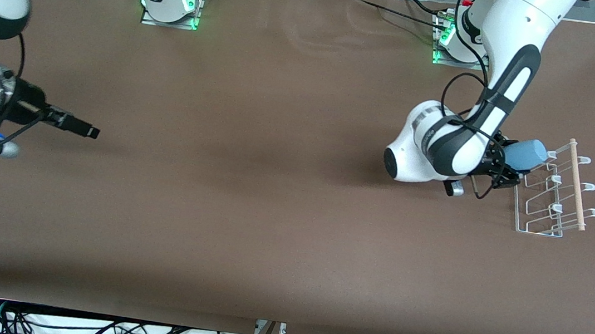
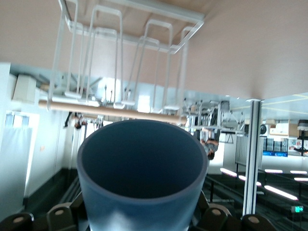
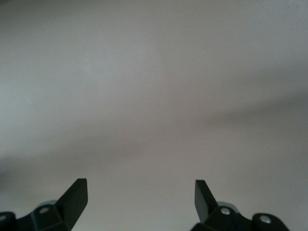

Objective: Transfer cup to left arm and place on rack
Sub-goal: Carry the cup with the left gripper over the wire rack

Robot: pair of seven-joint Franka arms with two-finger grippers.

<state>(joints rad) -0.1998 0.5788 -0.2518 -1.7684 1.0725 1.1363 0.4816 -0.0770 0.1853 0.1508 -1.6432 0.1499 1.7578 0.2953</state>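
My left hand (image 1: 506,167) pinches the small light-blue plastic tumbler (image 1: 526,154), base toward the white wire rack (image 1: 555,188) at three o'clock; I'd line the rim over a prong. My right hand (image 1: 90,131) waits spread.

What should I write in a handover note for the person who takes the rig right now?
Left hand: shut on the cup, held on its side at the rack's edge, base toward the wooden dowel.
Right hand: open, holding nothing, waiting over bare table at the right arm's end.
Done: the cup is with the left arm.
Left: set the cup on the rack, release, withdraw.
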